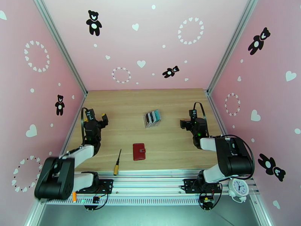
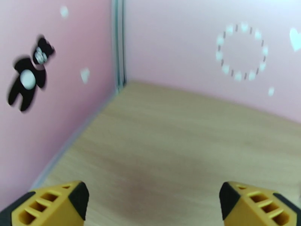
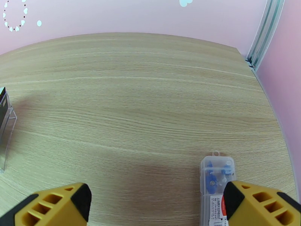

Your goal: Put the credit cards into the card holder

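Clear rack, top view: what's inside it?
The clear rack holds the credit cards standing on edge, with teal, black and pale ones showing. They overlap, so the exact count and their faces are hidden.

Black-and-white arms (image 1: 55, 177), yellow-black fingertips (image 2: 52, 205)

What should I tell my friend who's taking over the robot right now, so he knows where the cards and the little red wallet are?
Left pincer: open, holding nothing, over bare table on the left side.
Right pincer: open, holding nothing, on the right side; a small clear plastic case lies by one finger.
Credit cards: standing in the clear rack, mid-table.
Card holder: the red wallet, shut, lying flat, nearer the arms than the rack.
Done: nothing yet.
Left: open the wallet, take the cards from the rack, slide them in.
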`<state>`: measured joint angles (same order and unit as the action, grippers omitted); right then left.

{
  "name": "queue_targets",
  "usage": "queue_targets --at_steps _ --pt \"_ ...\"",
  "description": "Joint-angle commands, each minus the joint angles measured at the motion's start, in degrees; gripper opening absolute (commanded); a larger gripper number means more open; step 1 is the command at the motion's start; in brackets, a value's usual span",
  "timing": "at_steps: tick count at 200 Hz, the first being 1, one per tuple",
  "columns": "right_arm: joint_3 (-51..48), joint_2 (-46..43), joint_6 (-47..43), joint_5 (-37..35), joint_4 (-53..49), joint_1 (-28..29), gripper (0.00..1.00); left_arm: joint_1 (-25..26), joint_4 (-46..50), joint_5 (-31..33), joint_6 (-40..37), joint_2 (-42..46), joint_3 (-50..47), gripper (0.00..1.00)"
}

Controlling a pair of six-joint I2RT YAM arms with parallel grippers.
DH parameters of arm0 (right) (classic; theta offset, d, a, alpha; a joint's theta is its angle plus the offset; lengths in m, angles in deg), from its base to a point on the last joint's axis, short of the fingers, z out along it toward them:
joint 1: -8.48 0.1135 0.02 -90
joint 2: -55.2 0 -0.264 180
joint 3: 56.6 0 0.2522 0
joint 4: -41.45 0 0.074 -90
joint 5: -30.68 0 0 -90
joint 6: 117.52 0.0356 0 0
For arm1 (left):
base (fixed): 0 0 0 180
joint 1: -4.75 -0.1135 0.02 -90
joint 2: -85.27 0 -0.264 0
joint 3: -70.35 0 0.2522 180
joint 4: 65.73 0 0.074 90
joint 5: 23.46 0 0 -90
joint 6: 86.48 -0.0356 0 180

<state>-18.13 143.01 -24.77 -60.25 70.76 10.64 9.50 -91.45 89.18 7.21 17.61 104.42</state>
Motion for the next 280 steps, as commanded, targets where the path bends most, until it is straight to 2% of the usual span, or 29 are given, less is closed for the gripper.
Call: queue_targets --at_steps 1,20,63,93,149,157,171,185,207,223,236,280 --pt "-0.36 -0.06 0.06 -0.36 1.00 0.15 0.99 3.17 6.46 3.08 1.87 4.88 1.09 0.98" --pt "-0.36 -0.08 0.06 -0.40 1.03 0.17 0.99 5.28 13.65 2.09 6.47 6.43 4.79 0.98" --pt "-0.34 -0.04 0.00 -0.32 1.03 0.17 0.99 13.41 19.68 -0.66 13.39 6.55 7.69 0.98" --pt "-0.35 -0.07 0.02 -0.36 1.04 0.17 0.99 15.31 22.08 -7.45 17.84 1.55 11.94 0.98" --pt "-0.18 -0.43 -0.01 -0.34 0.88 0.11 0.99 19.65 22.11 -19.07 19.30 -9.75 19.37 0.98" --pt "1.61 -2.06 -0.10 -1.34 -3.47 0.52 0.99 20.06 23.03 -19.95 19.49 -11.21 20.88 0.98" --pt "7.75 -5.57 -0.14 -6.05 -16.96 2.29 0.99 20.18 24.65 -22.23 19.69 -12.99 23.52 0.98" --pt "11.24 -7.24 0.58 -10.96 -23.07 3.94 0.99 20.25 25.08 -23.47 20.12 -14.26 25.37 0.98" --pt "17.96 -8.09 6.44 -13.42 -33.68 4.73 0.99 20.45 26.70 -24.61 19.93 -16.69 29.17 0.98" --pt "25.35 -6.62 12.93 -18.31 -44.12 5.97 0.99 20.47 29.83 -25.61 19.21 -19.65 32.65 0.98" --pt "31.64 -4.37 17.06 -23.17 -52.84 7.33 0.99 20.47 31.07 -28.00 18.96 -21.99 34.73 0.93" --pt "38.38 -2.90 16.80 -20.21 -59.86 13.69 0.99 20.56 28.73 -33.93 20.96 -27.86 35.94 0.86"
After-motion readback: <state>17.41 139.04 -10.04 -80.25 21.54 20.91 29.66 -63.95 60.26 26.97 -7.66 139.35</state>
